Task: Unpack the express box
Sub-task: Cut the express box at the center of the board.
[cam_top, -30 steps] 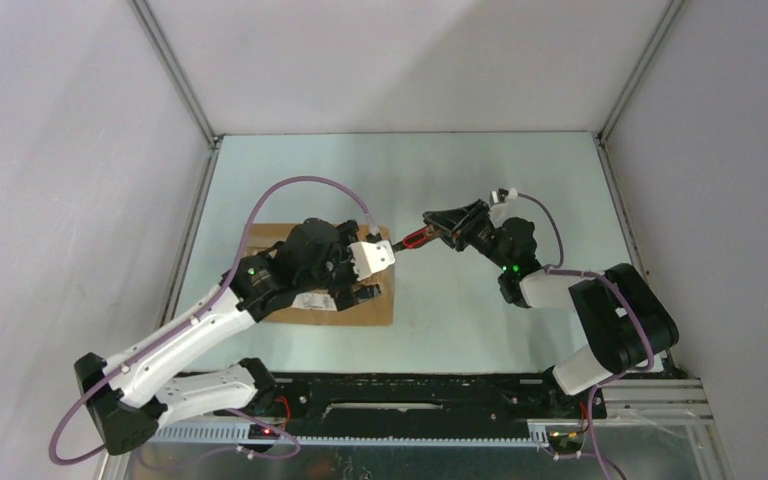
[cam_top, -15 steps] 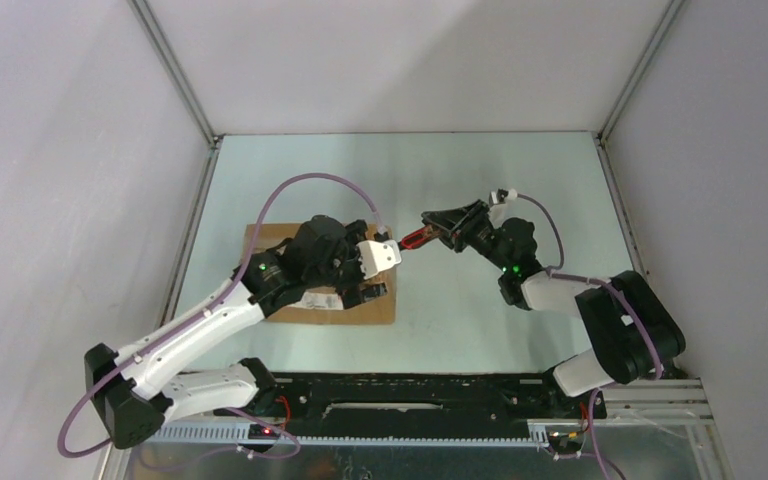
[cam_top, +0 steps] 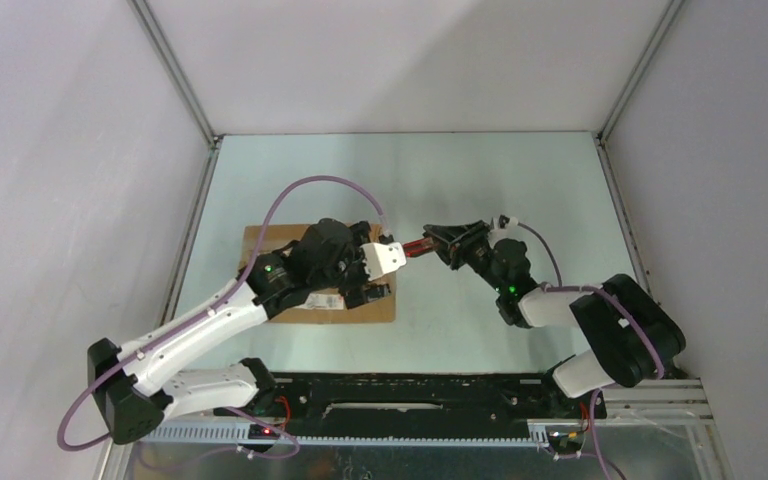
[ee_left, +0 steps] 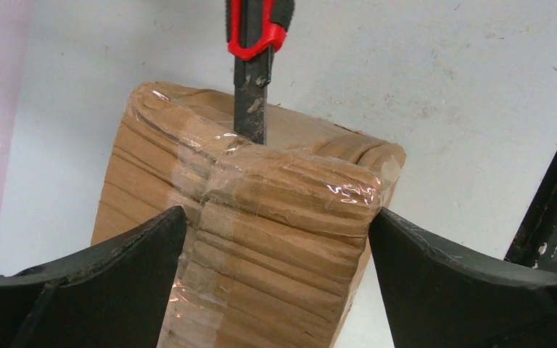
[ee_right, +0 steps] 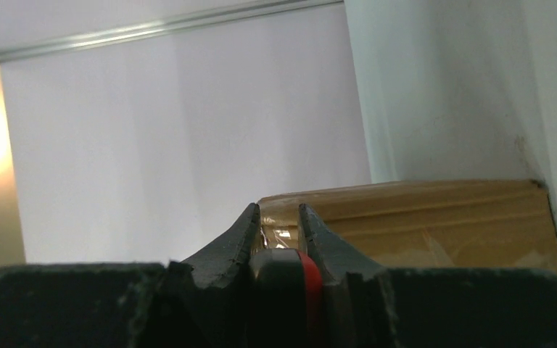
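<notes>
The express box [cam_top: 272,241] is a brown cardboard carton lying on the table's left half, mostly hidden under my left arm. In the left wrist view its taped end [ee_left: 275,239] sits between my left gripper's [ee_left: 275,217] fingers, which stand open on both sides of it. My right gripper [cam_top: 442,240] is shut on a red and black utility knife [cam_top: 417,247]. The knife's dark blade [ee_left: 250,109] touches the clear tape seam at the box's end. In the right wrist view the knife handle [ee_right: 290,275] sits between the fingers, with the box [ee_right: 421,217] just beyond.
White enclosure walls with metal corner posts [cam_top: 175,70] surround the pale green table [cam_top: 480,180]. A black rail [cam_top: 410,395] runs along the near edge by the arm bases. The left arm's purple cable [cam_top: 300,190] loops above the box.
My right gripper has moved slightly nearer with the knife, keeping the blade at the box's end. My left gripper has shifted slightly right along the box.
</notes>
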Controlling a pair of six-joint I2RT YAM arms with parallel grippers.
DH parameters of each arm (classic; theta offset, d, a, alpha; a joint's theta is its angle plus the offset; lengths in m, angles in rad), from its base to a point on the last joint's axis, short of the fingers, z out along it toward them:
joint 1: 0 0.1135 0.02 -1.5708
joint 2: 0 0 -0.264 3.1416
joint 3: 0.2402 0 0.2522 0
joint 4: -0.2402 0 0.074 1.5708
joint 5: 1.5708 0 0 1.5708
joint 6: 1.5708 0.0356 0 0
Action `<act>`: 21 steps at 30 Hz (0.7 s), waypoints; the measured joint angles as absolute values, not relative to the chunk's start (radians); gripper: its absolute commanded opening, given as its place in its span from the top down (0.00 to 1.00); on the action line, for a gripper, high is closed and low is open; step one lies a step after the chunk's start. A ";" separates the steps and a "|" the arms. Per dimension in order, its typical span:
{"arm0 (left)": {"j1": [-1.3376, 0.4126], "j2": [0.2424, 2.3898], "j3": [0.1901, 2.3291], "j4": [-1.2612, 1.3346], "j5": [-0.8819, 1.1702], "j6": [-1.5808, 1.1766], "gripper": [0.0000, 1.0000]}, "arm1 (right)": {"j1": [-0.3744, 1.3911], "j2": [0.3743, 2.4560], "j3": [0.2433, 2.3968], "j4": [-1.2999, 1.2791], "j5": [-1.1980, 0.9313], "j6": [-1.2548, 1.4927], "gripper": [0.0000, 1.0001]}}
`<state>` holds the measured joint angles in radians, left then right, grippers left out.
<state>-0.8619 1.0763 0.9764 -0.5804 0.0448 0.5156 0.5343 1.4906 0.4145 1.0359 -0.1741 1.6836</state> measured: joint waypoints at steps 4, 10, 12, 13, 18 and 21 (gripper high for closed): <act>-0.866 1.084 0.975 -0.563 0.020 0.513 0.03 | 0.550 1.463 0.349 1.055 -0.134 1.747 1.00; -0.873 1.087 0.974 -0.557 -0.001 0.513 0.03 | 0.597 1.396 0.337 1.016 -0.081 1.724 1.00; -0.874 1.087 0.974 -0.558 -0.003 0.513 0.03 | 0.610 1.387 0.337 1.006 -0.062 1.715 1.00; -0.874 1.089 0.974 -0.558 -0.006 0.513 0.03 | 0.618 1.386 0.337 1.006 -0.050 1.714 1.00; -0.875 1.091 0.974 -0.563 -0.012 0.513 0.03 | 0.646 1.389 0.318 1.037 -0.019 1.719 1.00; -0.875 1.091 0.974 -0.563 -0.013 0.513 0.03 | 0.653 1.389 0.287 1.076 -0.019 1.730 1.00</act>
<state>-0.8753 1.0912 0.9741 -0.5629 -0.0132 0.5133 0.6533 1.3891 0.2874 1.0763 -0.0185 1.7302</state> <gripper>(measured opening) 0.973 0.258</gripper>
